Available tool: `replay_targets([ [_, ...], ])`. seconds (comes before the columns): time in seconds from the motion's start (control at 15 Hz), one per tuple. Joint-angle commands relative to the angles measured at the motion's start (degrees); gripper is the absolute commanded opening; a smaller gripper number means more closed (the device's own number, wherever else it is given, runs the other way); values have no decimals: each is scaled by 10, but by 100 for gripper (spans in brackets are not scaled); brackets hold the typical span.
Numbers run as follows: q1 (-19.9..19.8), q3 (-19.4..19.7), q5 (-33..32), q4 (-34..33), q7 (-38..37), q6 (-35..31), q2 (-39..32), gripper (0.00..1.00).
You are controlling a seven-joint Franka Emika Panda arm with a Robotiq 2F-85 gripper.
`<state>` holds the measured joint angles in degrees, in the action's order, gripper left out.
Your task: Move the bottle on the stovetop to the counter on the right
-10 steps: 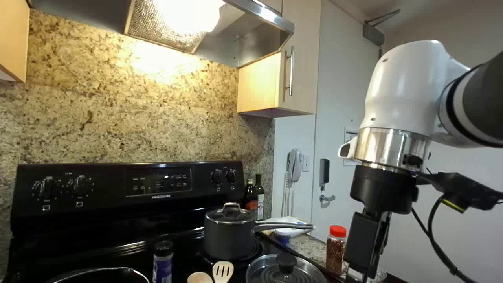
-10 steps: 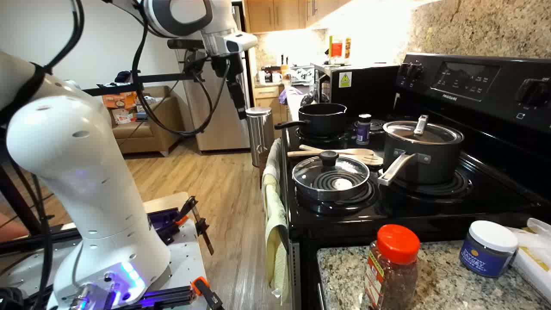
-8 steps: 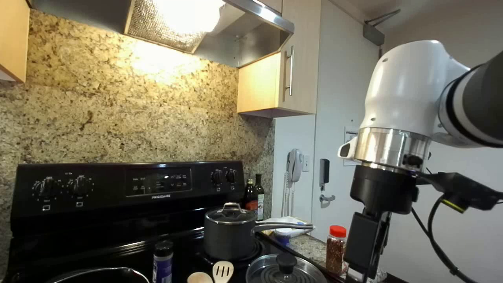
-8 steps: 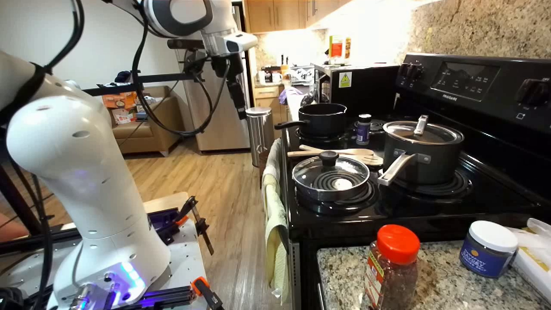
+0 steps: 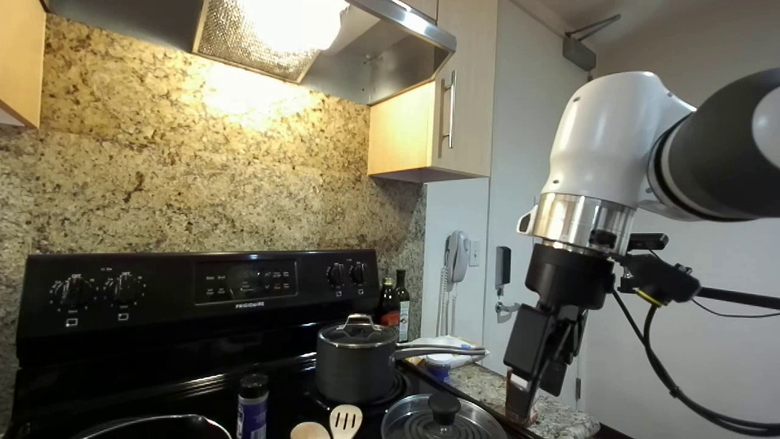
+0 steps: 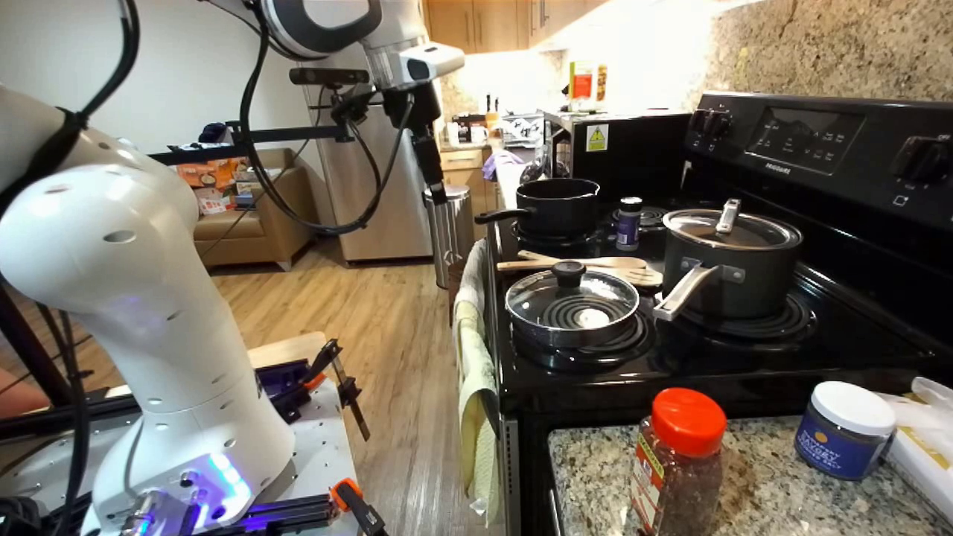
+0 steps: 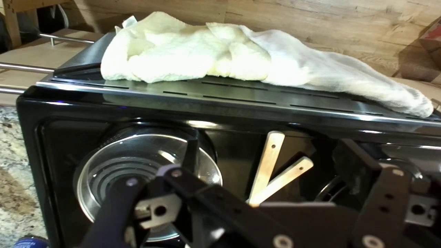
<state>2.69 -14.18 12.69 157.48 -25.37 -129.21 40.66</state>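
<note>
The bottle, small and slim with a dark cap and purple label, stands upright on the stovetop in both exterior views [image 5: 252,410] [image 6: 628,225]. The stovetop [image 6: 715,372] is black and glossy. It also fills much of the wrist view [image 7: 69,144], where the bottle does not show. The counter is a speckled pale strip beside the stovetop [image 6: 595,454], also at the wrist view's left edge [image 7: 15,182]. My gripper [image 5: 536,393] is open and empty, with its fingers apart in the wrist view [image 7: 272,155]. It is in the air in front of the stove, away from the bottle [image 6: 439,195].
A lidded steel pot [image 6: 733,268], a glass-lidded pan [image 6: 569,305], a black saucepan [image 6: 558,208] and wooden utensils [image 6: 595,264] stand around the bottle. A red-lidded jar [image 6: 681,461] and a white-lidded jar [image 6: 845,432] are on the counter. A towel [image 7: 193,55] hangs at the stove front.
The arm has moved toward the stove, leftward in one exterior picture and rightward in the other. The gripper has tilted, and both fingers now show spread apart. The bottle has not moved.
</note>
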Motion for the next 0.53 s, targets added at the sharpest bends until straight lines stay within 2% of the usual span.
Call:
replay_targets([
  [0.0,-35,13,-35,-27,-8,4,-39,100],
  [0.47,-101,17,-127,-88,-26,-33,-144,100],
])
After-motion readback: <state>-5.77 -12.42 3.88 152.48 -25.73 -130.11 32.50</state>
